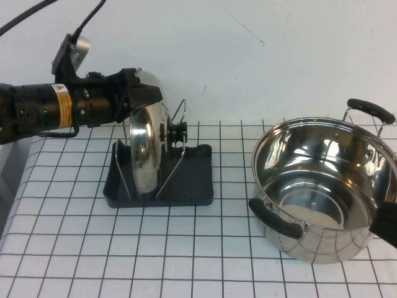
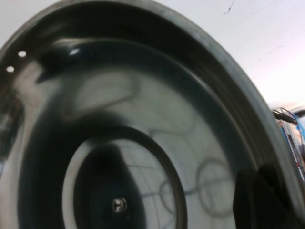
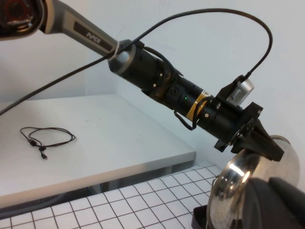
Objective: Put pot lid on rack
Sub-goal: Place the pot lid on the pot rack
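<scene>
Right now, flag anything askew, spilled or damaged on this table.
Nothing stands out. The pot lid stands on edge between the rack's wire loops, with the left gripper at its top rim. The pot sits upright and empty. The right gripper is at the frame's right edge beside the pot.

A deep steel pot (image 1: pixel 322 195) with two black handles stands open on the right side of the bench (image 1: pixel 93 261), which is covered in a white cloth with black grid lines. A thin black cable (image 3: pixel 45 138) lies coiled on a grey side table (image 3: pixel 119 152).
</scene>
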{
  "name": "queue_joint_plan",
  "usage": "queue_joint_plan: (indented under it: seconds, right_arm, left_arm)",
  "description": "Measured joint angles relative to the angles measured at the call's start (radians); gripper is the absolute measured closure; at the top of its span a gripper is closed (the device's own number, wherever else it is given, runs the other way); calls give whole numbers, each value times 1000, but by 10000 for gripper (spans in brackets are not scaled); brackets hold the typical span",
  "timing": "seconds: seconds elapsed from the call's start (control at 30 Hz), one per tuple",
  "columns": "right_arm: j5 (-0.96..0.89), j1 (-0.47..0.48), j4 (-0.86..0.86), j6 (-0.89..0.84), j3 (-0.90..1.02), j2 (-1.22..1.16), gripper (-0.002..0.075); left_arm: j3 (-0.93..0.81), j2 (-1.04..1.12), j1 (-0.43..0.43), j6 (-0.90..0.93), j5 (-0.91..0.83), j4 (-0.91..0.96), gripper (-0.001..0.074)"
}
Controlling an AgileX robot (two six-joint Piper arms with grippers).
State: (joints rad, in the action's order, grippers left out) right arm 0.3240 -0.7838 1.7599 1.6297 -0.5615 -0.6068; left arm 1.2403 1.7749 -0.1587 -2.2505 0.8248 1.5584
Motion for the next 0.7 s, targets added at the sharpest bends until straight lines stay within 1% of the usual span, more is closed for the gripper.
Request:
queue_joint_plan:
  seconds: [0.17, 0.23, 0.27, 0.3, 0.43, 0.5, 0.53, 0.6, 0.7]
  right_arm:
    - [0, 0, 0, 0, 0, 0, 722]
    - [0, 0, 0, 0, 0, 0, 722]
    - [-1, 0, 0, 0, 0, 0, 722]
    - [-1, 0, 0, 0, 0, 0, 722]
    - [-2, 0, 0, 0, 0, 0, 722]
    - [-2, 0, 0, 0, 0, 0, 723]
    - [-2, 0, 0, 0, 0, 0, 723]
    - [-2, 0, 0, 0, 0, 0, 724]
    - [-2, 0, 0, 0, 0, 0, 724]
  left_arm:
    - [7, 16, 0, 0, 13, 7, 699]
    - [9, 16, 0, 7, 15, 23, 659]
    - [9, 18, 0, 12, 14, 34, 624]
    - [9, 23, 0, 17, 14, 46, 565]
    - [9, 28, 0, 21, 14, 67, 243]
    - [9, 28, 0, 23, 21, 81, 135]
    - [9, 28, 0, 25, 24, 87, 102]
    - [9, 28, 0, 40, 25, 101, 70]
    - [9, 18, 0, 60, 17, 116, 50]
